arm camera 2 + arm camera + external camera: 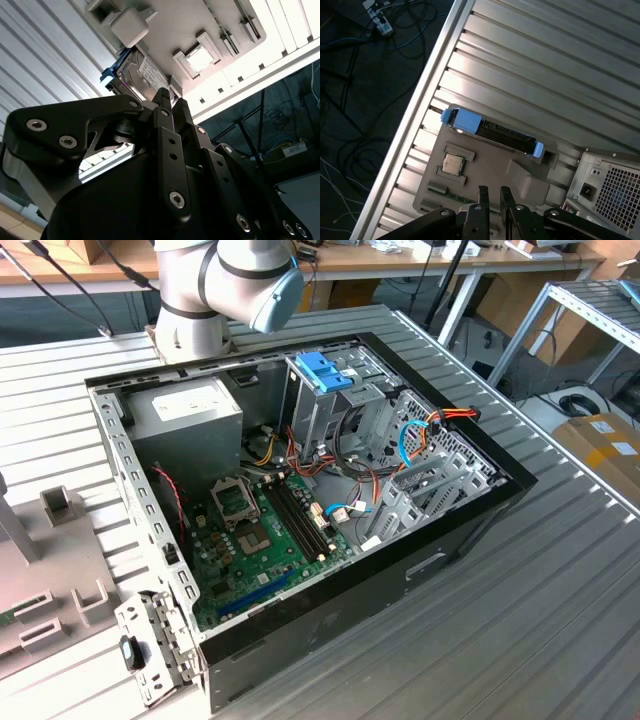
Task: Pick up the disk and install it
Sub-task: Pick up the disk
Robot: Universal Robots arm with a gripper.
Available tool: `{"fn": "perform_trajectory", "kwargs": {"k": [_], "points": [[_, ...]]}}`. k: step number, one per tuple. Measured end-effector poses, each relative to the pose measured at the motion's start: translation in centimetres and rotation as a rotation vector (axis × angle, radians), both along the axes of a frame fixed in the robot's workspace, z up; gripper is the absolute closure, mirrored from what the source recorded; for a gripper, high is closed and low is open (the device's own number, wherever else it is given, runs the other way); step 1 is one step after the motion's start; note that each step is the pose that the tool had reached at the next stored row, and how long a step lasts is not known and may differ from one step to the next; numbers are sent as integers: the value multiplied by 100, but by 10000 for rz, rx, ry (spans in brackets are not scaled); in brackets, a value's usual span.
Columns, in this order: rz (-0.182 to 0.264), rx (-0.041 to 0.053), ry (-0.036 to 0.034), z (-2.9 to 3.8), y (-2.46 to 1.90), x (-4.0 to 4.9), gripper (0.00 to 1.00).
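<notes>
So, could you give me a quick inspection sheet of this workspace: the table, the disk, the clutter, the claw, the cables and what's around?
Surface: ribbed metal table, carrying an open computer case and a grey tray.
Job's things: disk stands on edge in the tray, blue frame around it; not yet picked up.
Clutter: a chip sits in a tray pocket.
Grippers: claw hovers near the disk, slightly open, holding nothing.
Cables: coloured wires inside the case; loose cables on the floor.
Surroundings: workbenches and a rack.
</notes>
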State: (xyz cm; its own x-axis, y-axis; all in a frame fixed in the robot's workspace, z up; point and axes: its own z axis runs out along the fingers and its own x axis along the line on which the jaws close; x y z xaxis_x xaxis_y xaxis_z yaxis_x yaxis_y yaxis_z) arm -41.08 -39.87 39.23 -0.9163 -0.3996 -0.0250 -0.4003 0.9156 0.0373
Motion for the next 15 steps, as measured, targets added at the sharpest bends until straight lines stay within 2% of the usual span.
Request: {"fn": "perform_trajectory", "kwargs": {"k": [3, 10, 15], "points": [[309, 0, 0, 0, 0, 0, 76], [718, -1, 0, 0, 0, 0, 76], [1255, 0, 0, 0, 0, 0, 76]]}}
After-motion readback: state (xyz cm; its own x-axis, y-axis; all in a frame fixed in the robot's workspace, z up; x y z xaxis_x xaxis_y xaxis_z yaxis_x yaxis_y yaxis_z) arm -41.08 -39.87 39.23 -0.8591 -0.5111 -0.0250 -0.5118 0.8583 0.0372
